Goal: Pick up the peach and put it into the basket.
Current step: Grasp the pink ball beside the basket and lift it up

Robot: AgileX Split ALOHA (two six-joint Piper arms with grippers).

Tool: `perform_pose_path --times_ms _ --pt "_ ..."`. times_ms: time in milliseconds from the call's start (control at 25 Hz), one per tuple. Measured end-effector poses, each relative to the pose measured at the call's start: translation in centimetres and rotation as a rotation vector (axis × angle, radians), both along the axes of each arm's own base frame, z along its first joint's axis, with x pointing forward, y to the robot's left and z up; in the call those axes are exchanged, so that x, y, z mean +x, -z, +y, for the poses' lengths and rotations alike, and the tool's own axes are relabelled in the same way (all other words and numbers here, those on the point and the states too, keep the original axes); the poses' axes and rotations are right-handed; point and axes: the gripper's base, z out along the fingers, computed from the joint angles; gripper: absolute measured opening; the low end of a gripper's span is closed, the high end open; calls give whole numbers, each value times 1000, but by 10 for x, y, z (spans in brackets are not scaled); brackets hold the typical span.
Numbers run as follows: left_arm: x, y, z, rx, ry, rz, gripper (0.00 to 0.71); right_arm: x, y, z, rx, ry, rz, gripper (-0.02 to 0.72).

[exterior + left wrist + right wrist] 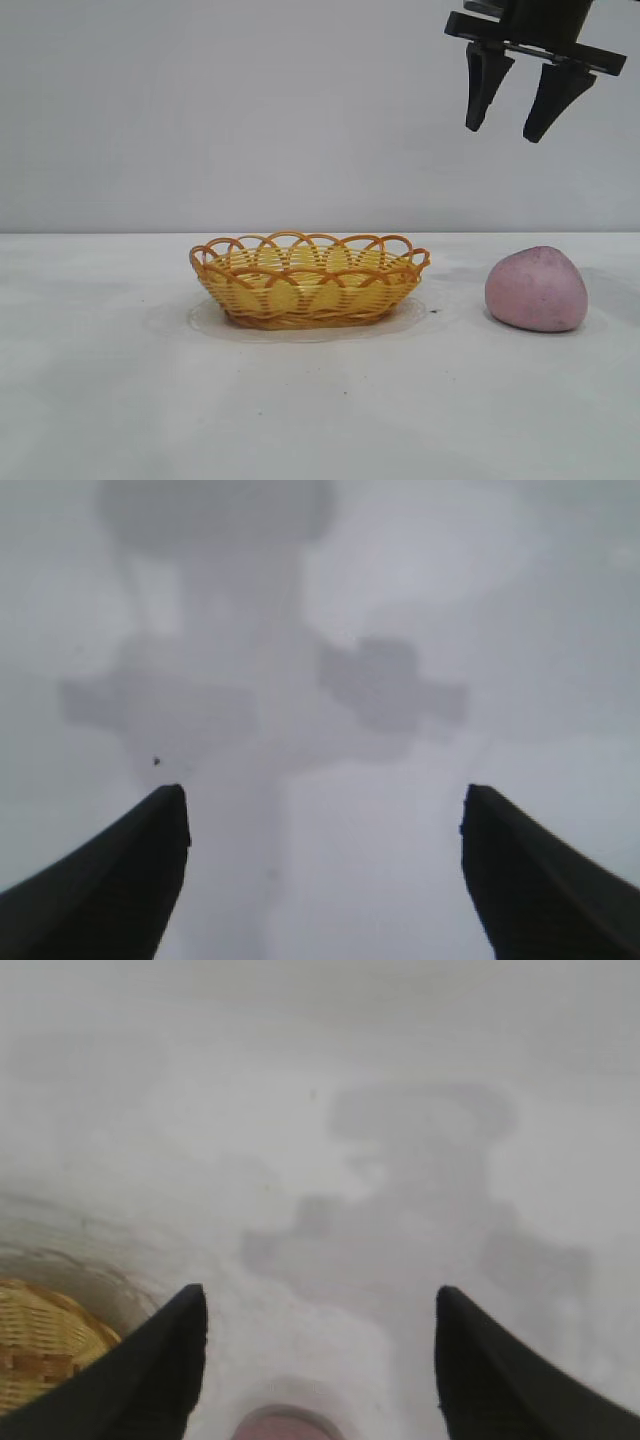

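Note:
The pink-mauve peach (537,289) rests on the white table at the right. The yellow-orange wicker basket (308,280) stands in the middle, to the peach's left and apart from it. My right gripper (503,132) hangs high above the peach and slightly to its left, open and empty. In the right wrist view the right gripper (320,1295) shows bare table between its fingers, a sliver of the peach (288,1427) at the frame edge and a part of the basket (40,1345) to one side. The left gripper (325,795) stands open over bare table, out of the exterior view.
The white table (120,400) stretches wide round the basket, with a plain grey wall behind. A faint round mark (410,318) rings the basket's foot. The arms' shadows lie on the table in both wrist views.

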Motion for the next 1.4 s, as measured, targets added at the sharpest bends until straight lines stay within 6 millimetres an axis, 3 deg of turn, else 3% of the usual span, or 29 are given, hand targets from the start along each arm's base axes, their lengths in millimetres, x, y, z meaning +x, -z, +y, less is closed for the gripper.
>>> perform_pose_path --times_ms 360,520,960,1400 --pt "-59 -97 -6 -42 -40 -246 499 0 0 0 0 0 1 466" --pt "-97 -117 -8 -38 -39 -333 499 0 0 0 0 0 -1 466" --pt "-209 -90 -17 -38 -37 -428 499 1 0 0 0 -1 -7 466" --pt "-302 -63 -24 -30 -19 -739 499 1 0 0 0 -1 -7 466"
